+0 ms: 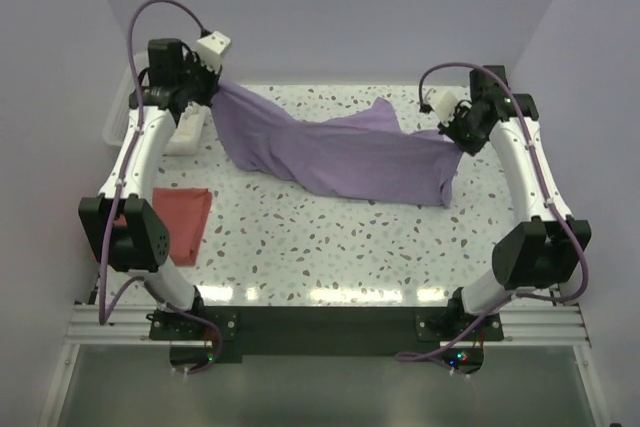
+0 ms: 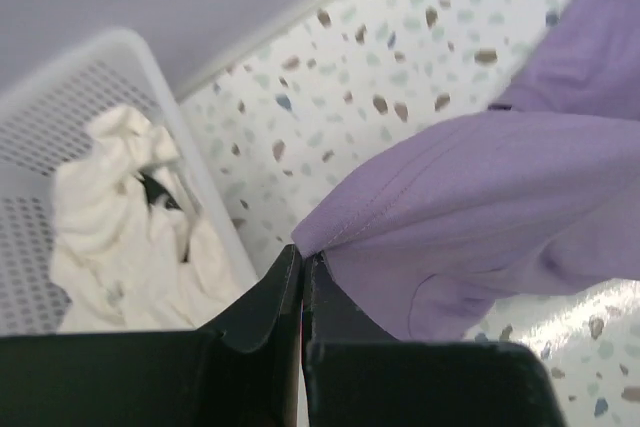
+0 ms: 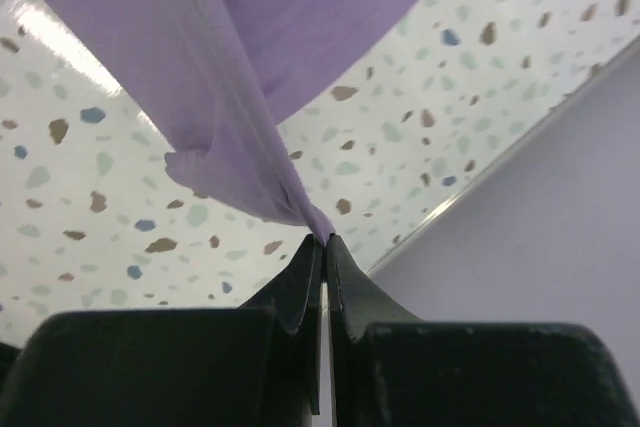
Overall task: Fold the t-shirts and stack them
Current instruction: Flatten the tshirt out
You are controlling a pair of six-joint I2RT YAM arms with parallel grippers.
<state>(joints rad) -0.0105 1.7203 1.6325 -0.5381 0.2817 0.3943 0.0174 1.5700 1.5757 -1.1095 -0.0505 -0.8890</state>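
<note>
The lilac-purple t-shirt (image 1: 340, 152) hangs stretched between my two grippers across the back of the table, its middle sagging onto the surface. At the back left, my left gripper (image 1: 213, 85) is shut on one corner; the wrist view shows the hem of the shirt (image 2: 480, 207) pinched at my left gripper's (image 2: 304, 253) tips. My right gripper (image 1: 448, 127) at the back right is shut on the other end, with a twisted tip of the shirt (image 3: 250, 97) caught in my right gripper (image 3: 324, 239). The coral-red t-shirt (image 1: 180, 219) lies folded at the table's left edge.
A white lattice basket (image 2: 130, 77) holding white cloth (image 2: 130, 217) stands at the back left, just beside my left gripper. The speckled table (image 1: 330, 247) ends at a wall close behind both grippers.
</note>
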